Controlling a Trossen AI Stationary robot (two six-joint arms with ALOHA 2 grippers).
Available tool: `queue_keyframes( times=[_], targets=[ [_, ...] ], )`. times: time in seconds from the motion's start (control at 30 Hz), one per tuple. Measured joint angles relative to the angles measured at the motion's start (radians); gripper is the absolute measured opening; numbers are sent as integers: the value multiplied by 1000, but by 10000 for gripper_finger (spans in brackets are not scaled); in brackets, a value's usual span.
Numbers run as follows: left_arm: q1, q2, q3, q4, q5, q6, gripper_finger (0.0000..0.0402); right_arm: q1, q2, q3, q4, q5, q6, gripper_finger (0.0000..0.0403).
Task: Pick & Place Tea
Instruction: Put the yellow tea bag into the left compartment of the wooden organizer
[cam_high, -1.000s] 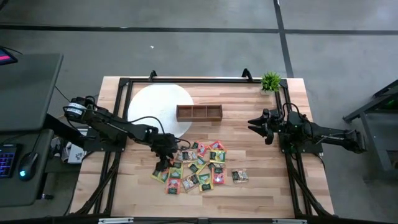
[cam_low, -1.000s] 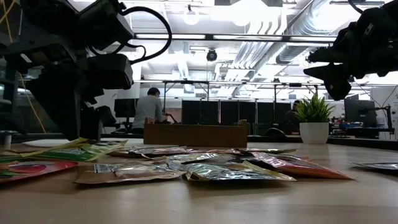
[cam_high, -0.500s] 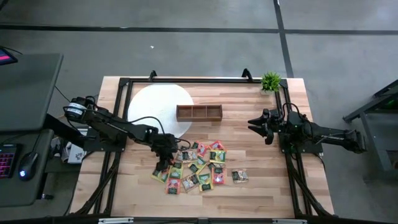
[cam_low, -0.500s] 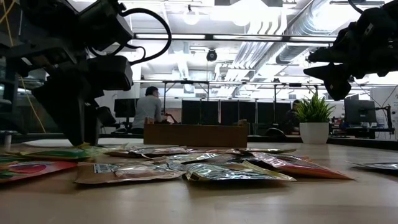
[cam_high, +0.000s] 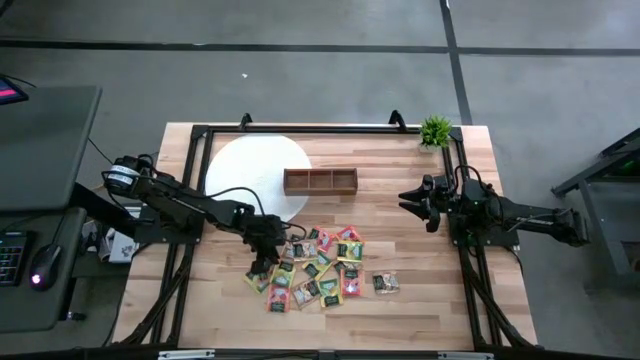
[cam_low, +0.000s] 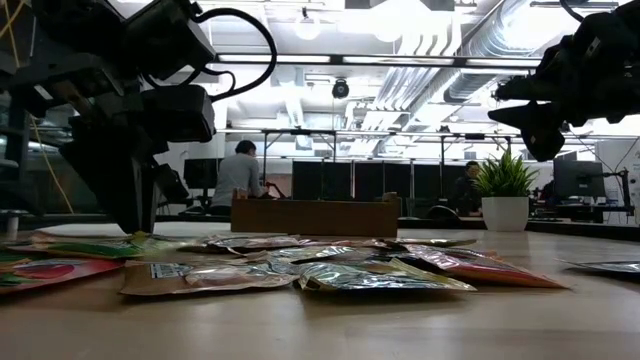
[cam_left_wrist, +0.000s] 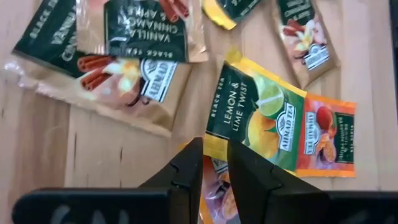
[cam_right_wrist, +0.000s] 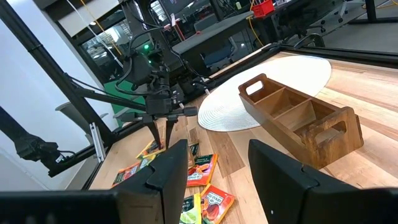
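Note:
Several tea packets (cam_high: 320, 270) in green, yellow and pink lie flat in a loose heap on the wooden table, and one (cam_high: 386, 284) lies apart to the right. My left gripper (cam_high: 262, 268) stands at the heap's left end, pointing down, its fingers closed to a narrow gap on a yellow-orange packet (cam_left_wrist: 215, 180). My right gripper (cam_high: 415, 200) hangs open above the table's right part, away from the tea, with nothing between its fingers (cam_right_wrist: 217, 168). The wooden three-compartment tray (cam_high: 320, 181) stands beyond the heap. My left gripper pinches the yellow-orange packet's edge (cam_left_wrist: 214, 167) between its two fingers, which come from above and point down. The packet lies on the table, partly under a green lemon packet (cam_left_wrist: 255, 121). The fingers themselves hide how much of it they hold.
A round white mat (cam_high: 250, 175) lies at the far left, touching the tray's left end. A small potted plant (cam_high: 435, 130) stands at the far right corner. Black frame rails (cam_high: 200, 190) run along the table's left, right and far edges. Bare wood shows to the heap's right.
My left gripper has stayed at the heap's left end and drawn its fingers together, from wide apart to a narrow gap on the yellow-orange packet. The green-yellow packet by it has shifted and now lies flatter.

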Motion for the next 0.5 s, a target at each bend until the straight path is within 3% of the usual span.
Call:
queue_keyframes(
  times=[0.17,0.5],
  targets=[
    [0,0,0,0,0,0,83,0,0,0,0,0,0,165],
    [0,0,0,0,29,-5,160,0,0,0,0,0,0,165]
  ],
)
